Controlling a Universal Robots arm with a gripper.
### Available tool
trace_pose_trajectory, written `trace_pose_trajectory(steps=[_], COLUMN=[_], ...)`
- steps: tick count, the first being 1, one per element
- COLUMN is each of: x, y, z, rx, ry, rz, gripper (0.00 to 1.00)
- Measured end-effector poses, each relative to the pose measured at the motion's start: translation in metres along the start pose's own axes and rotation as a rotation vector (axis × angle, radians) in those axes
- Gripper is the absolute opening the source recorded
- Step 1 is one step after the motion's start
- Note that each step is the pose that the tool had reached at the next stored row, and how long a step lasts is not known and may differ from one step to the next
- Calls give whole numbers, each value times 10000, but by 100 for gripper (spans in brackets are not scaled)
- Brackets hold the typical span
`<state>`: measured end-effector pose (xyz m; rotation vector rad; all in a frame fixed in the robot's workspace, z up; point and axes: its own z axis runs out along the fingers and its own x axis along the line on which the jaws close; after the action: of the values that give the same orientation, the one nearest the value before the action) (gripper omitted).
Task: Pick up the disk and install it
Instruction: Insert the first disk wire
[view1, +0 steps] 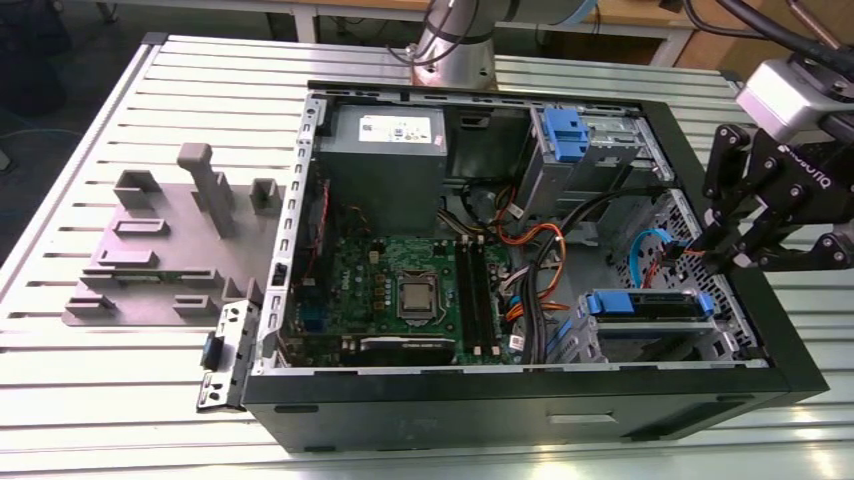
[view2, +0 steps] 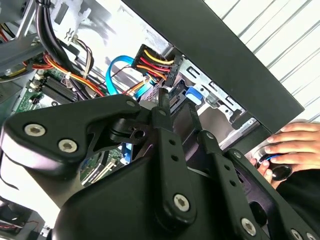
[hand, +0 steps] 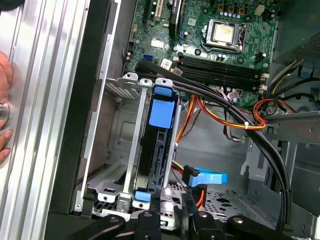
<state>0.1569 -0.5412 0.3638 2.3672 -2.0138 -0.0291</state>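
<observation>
Black robotic claw (view1: 733, 248) is seen hovering at the side wall of the open black computer case (view1: 534, 388), on the exterior view's right. The claw is partly open. Nothing is seen grasped by it. The silver hard disk in its blue plastic carrier frame (view1: 650, 304) is seated in the grey metal drive cage (hand: 131, 130) inside the case, near the claw. A person's hand (view2: 296, 145) is holding a black device just outside the case.
</observation>
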Motion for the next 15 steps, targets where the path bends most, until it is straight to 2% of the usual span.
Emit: trace_pose_trajectory(steps=[3, 7, 9, 11, 15], x=[-1, -2, -5, -10, -25], y=[-5, -40, -61, -77, -89], z=[1, 5, 10, 15, 26], rx=[-45, -216, -278, -309, -323], ry=[5, -3, 0, -4, -3], rz=[-46, -61, -62, -70, -118], gripper=[31, 31, 31, 31, 31])
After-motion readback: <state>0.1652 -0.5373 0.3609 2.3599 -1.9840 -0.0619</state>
